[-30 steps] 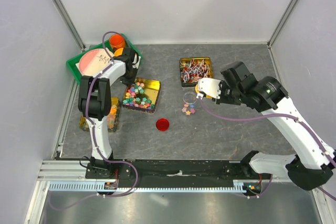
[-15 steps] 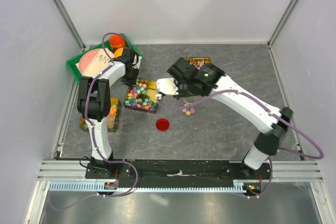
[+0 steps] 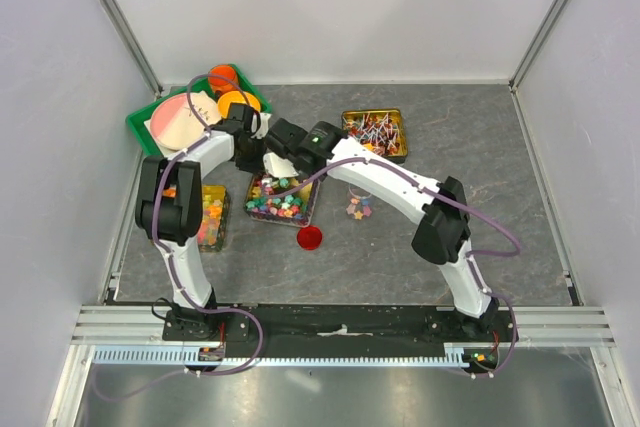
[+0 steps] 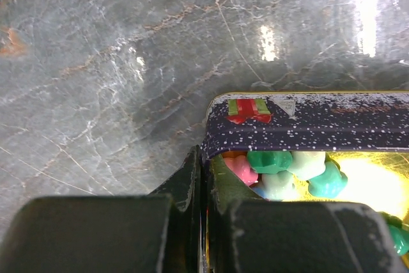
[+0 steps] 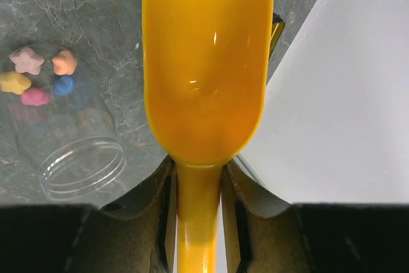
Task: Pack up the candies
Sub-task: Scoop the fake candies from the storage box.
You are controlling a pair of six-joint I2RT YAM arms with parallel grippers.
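Note:
The candies (image 3: 280,202) are tiny pastel stars filling a gold tin (image 3: 313,203) at centre left. My left gripper (image 3: 250,162) is shut on that tin's far-left corner. In the left wrist view its fingers (image 4: 204,158) pinch the dark speckled tin wall (image 4: 307,119), with candies (image 4: 275,161) just inside. My right gripper (image 3: 272,162) reaches across to the tin's far-right corner and is shut on the handle of a yellow-orange scoop (image 5: 204,62), whose bowl looks empty. A clear jar (image 3: 360,197) to the right holds a few candies (image 5: 38,78).
A red lid (image 3: 310,237) lies in front of the tin. A tin of lollipops (image 3: 374,134) stands at the back, and a tin of gummy pieces (image 3: 205,215) on the left. A green tray (image 3: 140,127) holds a pink plate (image 3: 178,117) and orange cups (image 3: 238,102).
My right arm has swung left from the jar to above the candy tin, carrying the scoop. The left gripper has shut on the tin's wall, and the tin has shifted slightly to the right.

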